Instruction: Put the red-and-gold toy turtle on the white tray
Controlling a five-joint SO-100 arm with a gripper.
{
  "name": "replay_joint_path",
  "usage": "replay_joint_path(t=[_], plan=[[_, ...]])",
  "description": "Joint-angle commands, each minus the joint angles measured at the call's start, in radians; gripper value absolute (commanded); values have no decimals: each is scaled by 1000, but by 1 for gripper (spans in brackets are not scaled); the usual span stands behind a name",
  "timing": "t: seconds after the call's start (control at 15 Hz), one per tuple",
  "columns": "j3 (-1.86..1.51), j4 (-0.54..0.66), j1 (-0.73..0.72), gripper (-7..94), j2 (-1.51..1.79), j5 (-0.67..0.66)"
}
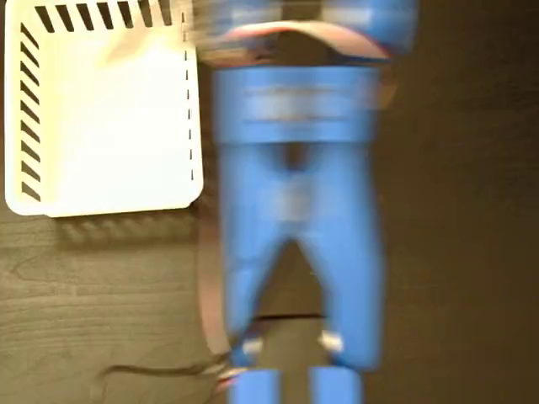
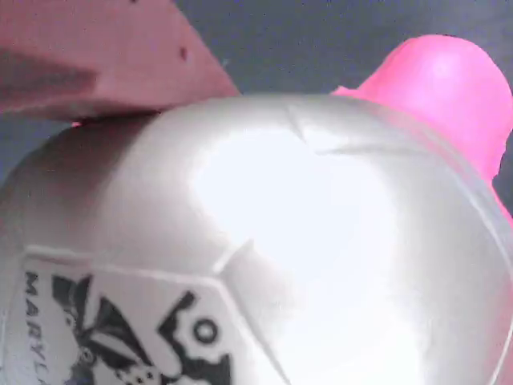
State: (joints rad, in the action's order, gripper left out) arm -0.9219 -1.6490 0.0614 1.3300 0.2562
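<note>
- Turtle first: the red-and-gold toy turtle (image 2: 264, 241) fills the wrist view, its pale shiny shell with a black printed logo at lower left and a bright pink head or leg at upper right.
- One finger (image 2: 96, 56) of the tool, pinkish in this light, lies across the upper left of the wrist view and touches the top edge of the shell.
- Only that one finger shows, so I cannot tell whether the tool is clamped on the turtle or merely resting against it.
- In the fixed view the blue arm (image 1: 295, 219) runs down the middle of the frame, smeared by blur, and it hides the turtle there.
- Its blur suggests the arm is probably moving, though which way cannot be read.
- The white tray (image 1: 101, 118) sits at upper left of the fixed view on the dark worktop (image 1: 101, 295), with nothing on it; its slanted slots run along the top and left edges.
- My judgement of the step: the turtle is held and being carried, and the carry is not yet done.
- Next, the move calls for a firm hold on the squishy, slippery shell and a swing toward the upper left of the fixed view.
- Release should come over the tray's open middle, away from the slotted edges.
</note>
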Motion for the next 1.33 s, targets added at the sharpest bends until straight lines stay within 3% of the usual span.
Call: replay_joint_path(t=[0.0,0.33,1.13,1.27], plan=[[20,-5,-179,0,87,37],[32,3,-353,0,-54,117],[60,41,-370,1,-259,83],[60,41,-371,16,-268,80]])
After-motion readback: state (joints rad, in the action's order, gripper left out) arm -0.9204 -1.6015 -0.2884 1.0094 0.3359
